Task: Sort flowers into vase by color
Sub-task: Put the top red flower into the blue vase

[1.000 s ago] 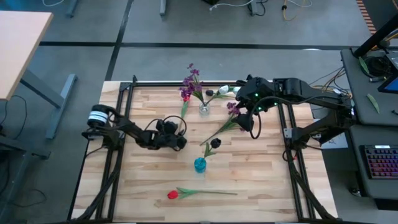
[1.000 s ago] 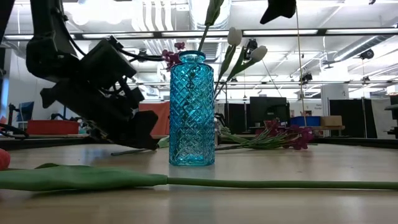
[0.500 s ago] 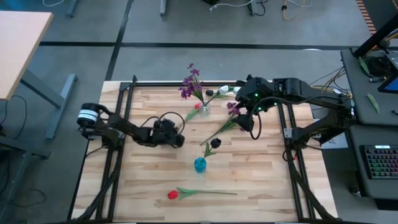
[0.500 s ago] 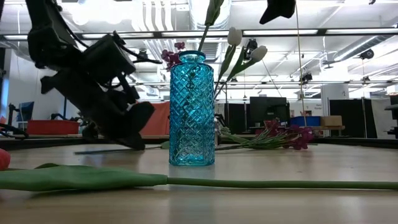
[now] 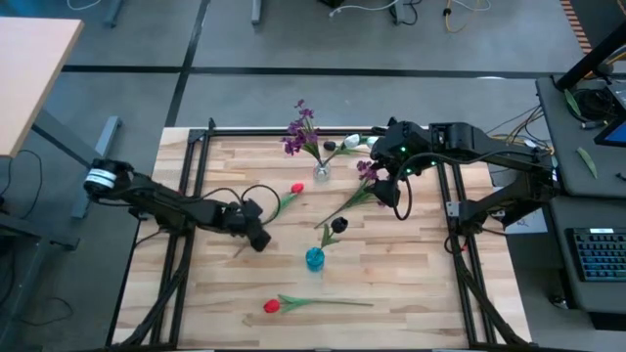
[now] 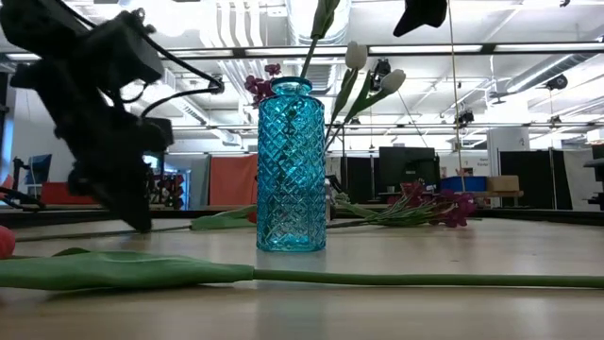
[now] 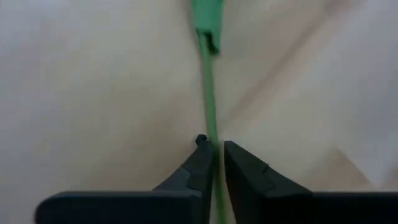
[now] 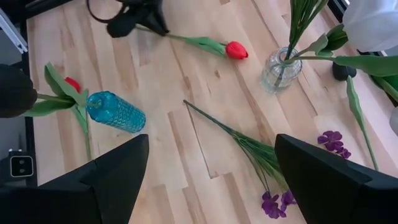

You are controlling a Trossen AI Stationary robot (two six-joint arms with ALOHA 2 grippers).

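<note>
My left gripper (image 5: 257,236) is shut on the stem of a red tulip (image 5: 296,188) that lies left of the table's middle. A clear vase (image 5: 321,174) at the back holds purple flowers (image 5: 298,132) and white buds (image 5: 352,143). A blue vase (image 5: 314,258) near the middle holds a near-black bloom (image 5: 337,225). A purple spray (image 5: 367,171) lies between the two vases. A second red tulip (image 5: 272,306) lies by the near edge. My right gripper (image 5: 387,188) hangs open above the purple spray's head, touching nothing. My left gripper pinches the tulip's thin green stem (image 7: 212,144) between its two fingertips, around the middle of the tulip's length. The fingers slant down from the table's left, and the stem runs on ahead of them, roughly in line. The tulip's head end (image 8: 236,50) lies on the table.
Black frame rails (image 5: 181,254) run along the table's left and right sides. There is bare wood (image 5: 421,284) at the near right. A desk with a keyboard (image 5: 597,256) stands beyond the right edge.
My left gripper has shut on the tulip's stem and drawn back toward the table's left and near edges. The tulip has slid with it, and its red head has come away from the clear vase toward the table's middle.
</note>
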